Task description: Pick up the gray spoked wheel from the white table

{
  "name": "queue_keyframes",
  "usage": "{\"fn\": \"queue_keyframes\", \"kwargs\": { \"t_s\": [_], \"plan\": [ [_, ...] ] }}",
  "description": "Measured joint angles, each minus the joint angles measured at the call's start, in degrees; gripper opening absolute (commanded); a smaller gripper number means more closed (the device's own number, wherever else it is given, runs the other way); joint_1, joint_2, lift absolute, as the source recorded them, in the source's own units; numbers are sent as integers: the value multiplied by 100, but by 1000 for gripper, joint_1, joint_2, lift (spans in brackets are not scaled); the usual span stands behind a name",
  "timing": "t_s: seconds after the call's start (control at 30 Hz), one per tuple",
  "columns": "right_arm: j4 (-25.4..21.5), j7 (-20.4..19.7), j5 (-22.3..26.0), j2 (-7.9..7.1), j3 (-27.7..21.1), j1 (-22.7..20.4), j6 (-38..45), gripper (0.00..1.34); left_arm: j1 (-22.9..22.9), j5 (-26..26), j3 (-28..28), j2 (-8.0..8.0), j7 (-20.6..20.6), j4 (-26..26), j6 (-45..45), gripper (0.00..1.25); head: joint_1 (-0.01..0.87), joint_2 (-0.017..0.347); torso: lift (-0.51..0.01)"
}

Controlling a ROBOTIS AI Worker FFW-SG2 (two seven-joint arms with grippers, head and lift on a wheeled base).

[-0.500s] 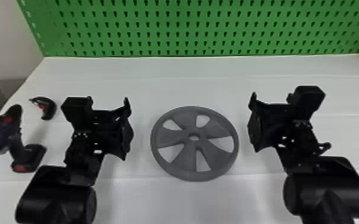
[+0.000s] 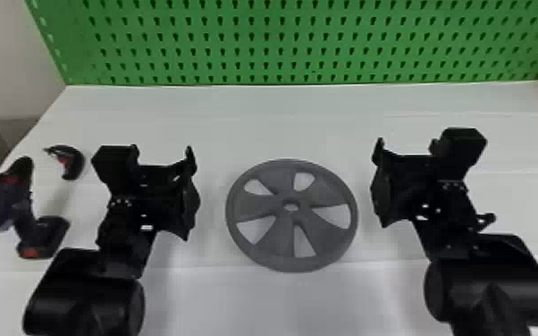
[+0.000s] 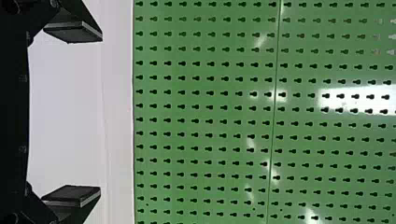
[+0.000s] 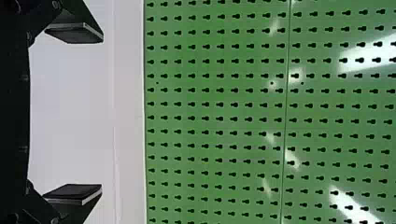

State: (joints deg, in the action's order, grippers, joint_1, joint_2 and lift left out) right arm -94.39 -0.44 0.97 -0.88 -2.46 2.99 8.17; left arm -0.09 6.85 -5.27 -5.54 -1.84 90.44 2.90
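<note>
One each: wheel [image 2: 261, 201], drill [image 2: 9, 201], curved object [image 2: 75, 163]

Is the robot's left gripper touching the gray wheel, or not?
Apart. In the head view, a strip of bare white table shows plainly between the left gripper and the gray wheel.

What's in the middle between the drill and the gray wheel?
In the head view, the robot's left gripper is between the drill and the gray wheel. It's open and empty, with white table showing around it.
</note>
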Motion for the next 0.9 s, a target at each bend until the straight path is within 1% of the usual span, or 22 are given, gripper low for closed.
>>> {"fn": "queue_keyframes", "kwargs": {
  "t_s": [0.37,0.53,0.67,0.9],
  "plan": [
    [0,0,-10,0,8,11,20,1175,0,0,6,0,0,0,0,1120,767,35,-107],
    [-31,0,-12,-5,20,82,234,1174,0,0,16,0,0,0,0,1120,767,35,-107],
    [-209,0,-25,-35,52,244,741,1175,5,0,20,0,0,0,0,1120,767,35,-107],
    [-588,0,20,-128,127,772,2204,1175,9,3,34,0,0,1,0,1120,767,35,-107]
  ]
}}
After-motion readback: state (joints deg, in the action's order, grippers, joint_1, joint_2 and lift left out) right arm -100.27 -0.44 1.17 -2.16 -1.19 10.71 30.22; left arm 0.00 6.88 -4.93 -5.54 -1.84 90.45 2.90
